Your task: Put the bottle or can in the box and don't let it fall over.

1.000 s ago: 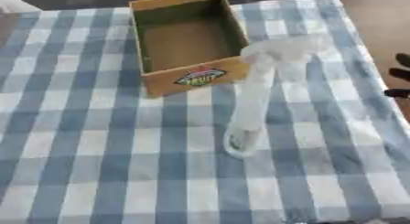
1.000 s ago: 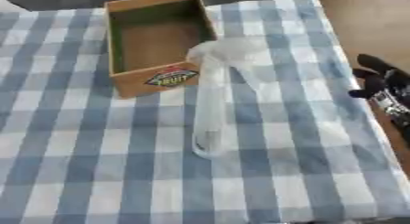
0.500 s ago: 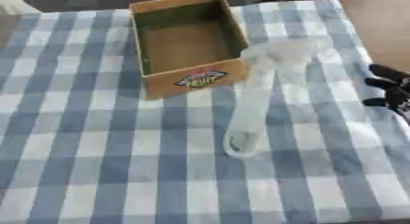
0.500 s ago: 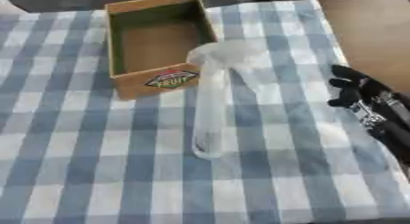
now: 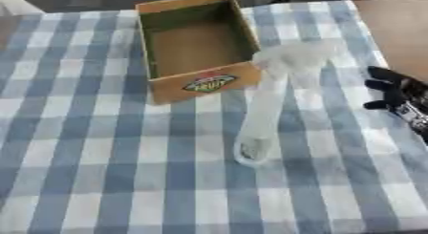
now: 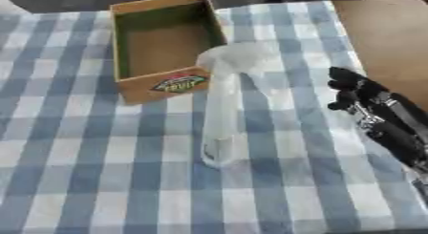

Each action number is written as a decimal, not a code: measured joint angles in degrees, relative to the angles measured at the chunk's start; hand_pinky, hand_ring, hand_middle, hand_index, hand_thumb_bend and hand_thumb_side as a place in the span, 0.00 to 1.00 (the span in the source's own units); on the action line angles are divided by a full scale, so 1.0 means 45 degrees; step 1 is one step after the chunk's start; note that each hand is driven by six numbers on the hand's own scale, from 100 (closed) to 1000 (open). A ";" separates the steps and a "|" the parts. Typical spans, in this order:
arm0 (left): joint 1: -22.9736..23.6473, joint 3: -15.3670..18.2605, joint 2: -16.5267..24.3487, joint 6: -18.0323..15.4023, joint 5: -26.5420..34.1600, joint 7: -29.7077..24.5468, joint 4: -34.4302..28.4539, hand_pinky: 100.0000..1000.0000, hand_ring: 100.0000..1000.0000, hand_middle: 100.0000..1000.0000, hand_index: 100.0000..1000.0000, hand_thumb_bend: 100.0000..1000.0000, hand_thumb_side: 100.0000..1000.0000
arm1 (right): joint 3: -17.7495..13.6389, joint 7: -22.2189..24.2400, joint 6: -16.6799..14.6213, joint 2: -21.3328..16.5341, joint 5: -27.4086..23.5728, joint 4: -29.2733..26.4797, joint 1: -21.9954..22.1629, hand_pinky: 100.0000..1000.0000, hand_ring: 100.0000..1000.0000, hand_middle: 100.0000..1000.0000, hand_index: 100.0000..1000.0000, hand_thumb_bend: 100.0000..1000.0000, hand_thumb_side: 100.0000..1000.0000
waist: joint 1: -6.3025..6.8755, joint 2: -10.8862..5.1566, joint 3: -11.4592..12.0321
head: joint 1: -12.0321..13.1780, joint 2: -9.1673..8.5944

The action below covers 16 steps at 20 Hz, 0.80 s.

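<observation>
A tall clear plastic bottle (image 6: 222,104) stands upright on the blue and white checked cloth (image 6: 83,171), just in front of the box's near right corner. The open cardboard box (image 5: 197,82), with a fruit label on its near wall, sits at the back centre and has nothing inside. My right hand (image 6: 358,91) reaches in from the right edge. It is black, its fingers are relaxed and point left, and it holds nothing. A clear gap separates it from the bottle. My left hand does not show.
Bare brown table (image 6: 384,32) lies to the right of the cloth's edge, behind my right arm. The cloth stretches wide to the left and in front of the bottle.
My right hand has come further in from the right edge towards the bottle. The bottle and the box have not moved.
</observation>
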 measured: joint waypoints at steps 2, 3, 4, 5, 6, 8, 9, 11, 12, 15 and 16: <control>-0.0002 -0.0028 0.0000 0.0004 0.0000 -0.0005 0.0000 1.00 0.46 0.68 0.85 0.61 0.34 | 0.0124 0.0061 0.0061 0.0051 0.0102 0.0074 -0.0109 0.79 1.00 1.00 0.93 0.00 0.67 | -0.0002 0.0000 0.0004 | -0.0002 0.0000; -0.0002 -0.0049 0.0000 0.0007 0.0000 -0.0008 0.0000 1.00 0.46 0.68 0.85 0.61 0.34 | 0.0182 0.0088 0.0088 0.0108 0.0150 0.0114 -0.0173 0.79 1.00 1.00 0.93 0.00 0.67 | -0.0002 0.0000 0.0009 | -0.0004 -0.0002; -0.0002 -0.0053 0.0000 0.0012 0.0000 -0.0013 0.0000 1.00 0.46 0.68 0.85 0.61 0.34 | 0.0232 0.0116 0.0116 0.0153 0.0207 0.0161 -0.0243 0.79 1.00 1.00 0.94 0.00 0.67 | -0.0002 0.0000 0.0016 | -0.0007 -0.0004; -0.0003 -0.0053 0.0000 0.0015 0.0000 -0.0016 0.0000 1.00 0.46 0.68 0.85 0.61 0.34 | 0.0278 0.0139 0.0139 0.0212 0.0258 0.0211 -0.0309 0.79 1.00 1.00 0.94 0.00 0.66 | -0.0002 0.0000 0.0025 | -0.0011 -0.0006; -0.0003 -0.0054 0.0000 0.0016 0.0001 -0.0018 0.0000 1.00 0.46 0.68 0.85 0.61 0.34 | 0.0330 0.0157 0.0157 0.0252 0.0336 0.0257 -0.0380 0.79 1.00 1.00 0.94 0.00 0.66 | -0.0002 0.0001 0.0033 | -0.0017 -0.0007; -0.0004 -0.0055 0.0000 0.0018 0.0001 -0.0021 0.0000 1.00 0.46 0.68 0.85 0.61 0.34 | 0.0426 0.0187 0.0184 0.0359 0.0510 0.0338 -0.0524 0.80 1.00 1.00 0.94 0.00 0.64 | -0.0002 0.0001 0.0042 | -0.0032 -0.0008; -0.0004 -0.0055 0.0000 0.0019 0.0001 -0.0023 0.0000 1.00 0.46 0.68 0.85 0.61 0.34 | 0.0471 0.0195 0.0185 0.0417 0.0603 0.0379 -0.0602 0.80 1.00 1.00 0.94 0.00 0.64 | -0.0004 0.0001 0.0045 | -0.0044 -0.0008; -0.0004 -0.0056 0.0000 0.0020 0.0001 -0.0028 0.0000 1.00 0.46 0.68 0.85 0.61 0.34 | 0.0581 0.0231 0.0161 0.0507 0.0805 0.0436 -0.0773 0.80 1.00 1.00 0.94 0.00 0.63 | -0.0008 0.0003 0.0051 | -0.0062 -0.0009; -0.0004 -0.0057 0.0000 0.0018 0.0002 -0.0032 0.0000 1.00 0.46 0.68 0.85 0.61 0.34 | 0.0630 0.0255 0.0145 0.0567 0.0912 0.0458 -0.0863 0.80 1.00 1.00 0.94 0.00 0.62 | -0.0010 0.0006 0.0055 | -0.0069 -0.0009; -0.0004 -0.0058 0.0000 0.0002 0.0006 -0.0055 0.0000 1.00 0.46 0.68 0.85 0.60 0.34 | 0.0793 0.0333 0.0126 0.0695 0.1235 0.0584 -0.1109 0.80 1.00 1.00 0.95 0.00 0.61 | -0.0024 0.0016 0.0067 | -0.0102 -0.0010; -0.0004 -0.0058 0.0000 0.0000 0.0007 -0.0060 0.0000 1.00 0.46 0.68 0.85 0.60 0.34 | 0.0843 0.0357 0.0135 0.0732 0.1335 0.0616 -0.1179 0.80 1.00 1.00 0.95 0.00 0.61 | -0.0036 0.0021 0.0069 | -0.0109 -0.0010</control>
